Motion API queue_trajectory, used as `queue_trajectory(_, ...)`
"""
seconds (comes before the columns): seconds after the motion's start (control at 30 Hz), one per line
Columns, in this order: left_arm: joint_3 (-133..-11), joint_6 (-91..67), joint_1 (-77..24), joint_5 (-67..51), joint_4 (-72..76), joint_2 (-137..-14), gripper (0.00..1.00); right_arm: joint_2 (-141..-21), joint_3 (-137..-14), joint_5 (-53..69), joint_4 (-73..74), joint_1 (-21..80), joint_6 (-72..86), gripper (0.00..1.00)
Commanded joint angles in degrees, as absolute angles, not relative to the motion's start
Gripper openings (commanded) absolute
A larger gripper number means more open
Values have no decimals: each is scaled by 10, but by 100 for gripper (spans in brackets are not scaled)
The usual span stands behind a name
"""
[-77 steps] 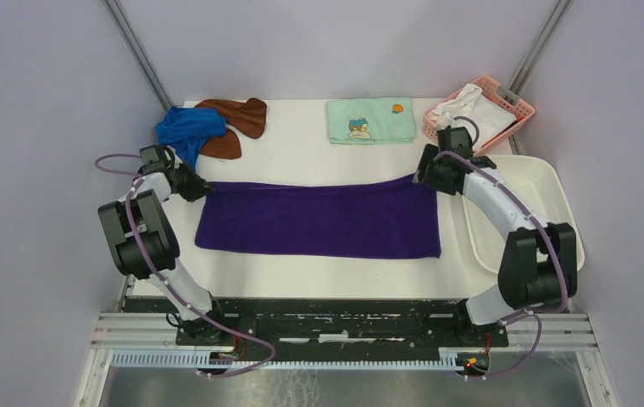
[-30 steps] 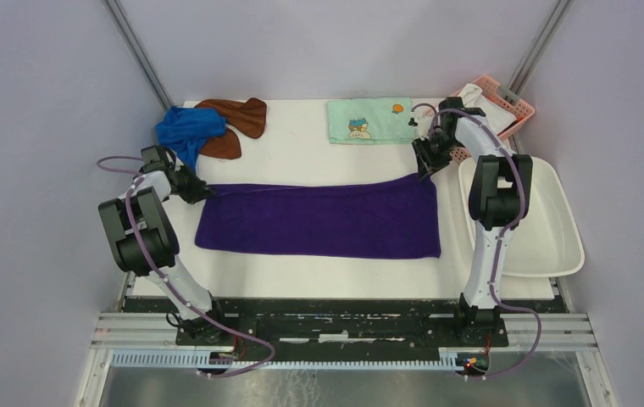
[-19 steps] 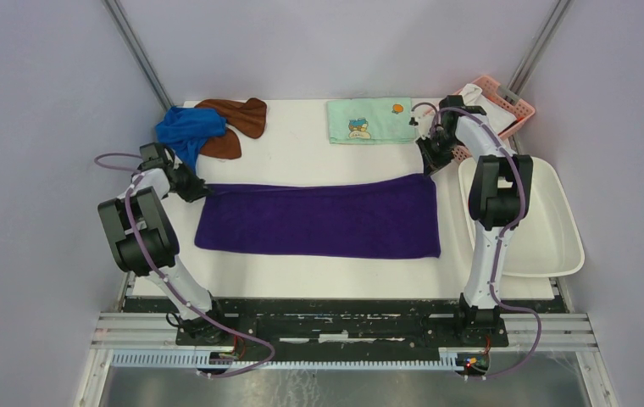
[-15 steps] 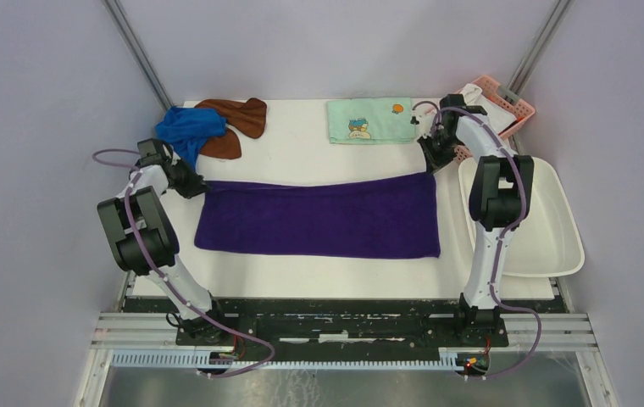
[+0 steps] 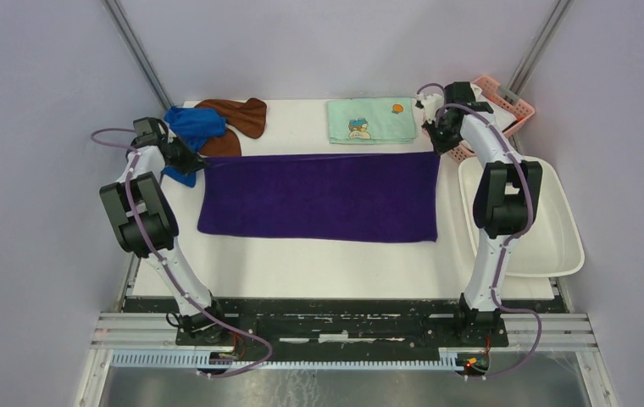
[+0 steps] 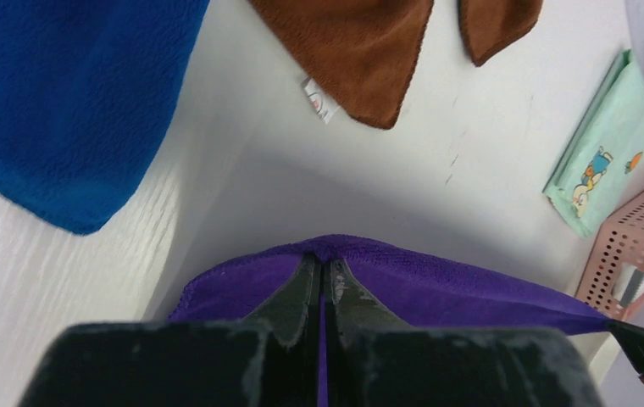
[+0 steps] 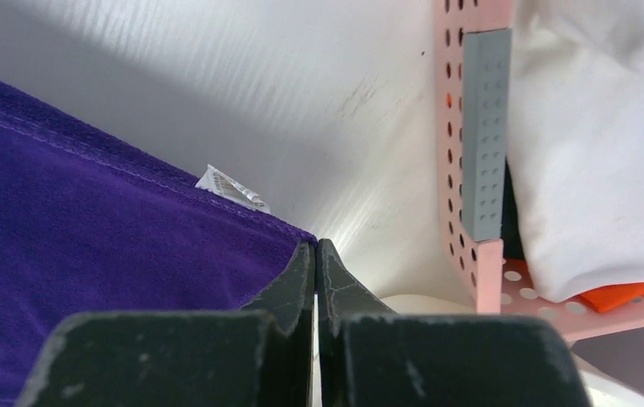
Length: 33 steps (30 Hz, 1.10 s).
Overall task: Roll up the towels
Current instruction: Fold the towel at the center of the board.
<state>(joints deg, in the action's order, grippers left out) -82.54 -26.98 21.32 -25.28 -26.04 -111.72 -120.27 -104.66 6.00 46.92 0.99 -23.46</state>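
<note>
I am looking down on the table (image 5: 319, 259), which is carrying everything. The purple towel (image 5: 319, 197) is spread across its middle, with its far long edge held up off the table by both jaws. Its long axis is running from the left edge toward the right edge, and its near long edge is sitting well back from the table's near edge. A white tub (image 5: 556, 242) is resting along the right edge. At the far left corner the blue towel (image 5: 191, 123) is lying crumpled, touching the brown towel (image 5: 238, 114) beside it. A folded green cartoon towel (image 5: 369, 120) is sitting at the far edge. A pink basket (image 5: 512, 100) with a white cloth (image 7: 590, 127) in it is filling the far right corner.

The left jaws are pinched together on the purple towel's far left corner. The right jaws are clamped on its far right corner, just beside the small white label (image 7: 232, 188). The far long edge is running straight between them.

I am judging that the coming move turns on one relation: the whole purple towel is on the near side of both jaws. With its long axis crossing between the arms, each arm is holding its own corner and neither is nearer. The blue and brown towels are not yet rolled.
</note>
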Motion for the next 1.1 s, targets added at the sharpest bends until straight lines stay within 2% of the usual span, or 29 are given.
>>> queue_trajectory(0.0,-888,-291,216,-274,-259,-1149,3,-1171,-1037,10,409,10,-246,1)
queue_trajectory(0.17,-896,-293,217,-288,-263,-1155,3,-1148,-1004,-21,368,22,-253,1)
queue_trajectory(0.47,-881,-266,220,-278,-314,-1115,3,-1027,-821,-83,238,66,-326,1)
queue_trajectory(0.77,-843,-246,240,-251,-344,-1057,3,-952,-714,-93,177,69,-345,1)
queue_trajectory(1.07,-908,-271,236,-306,-331,-1110,3,-1006,-752,-142,105,69,-367,0)
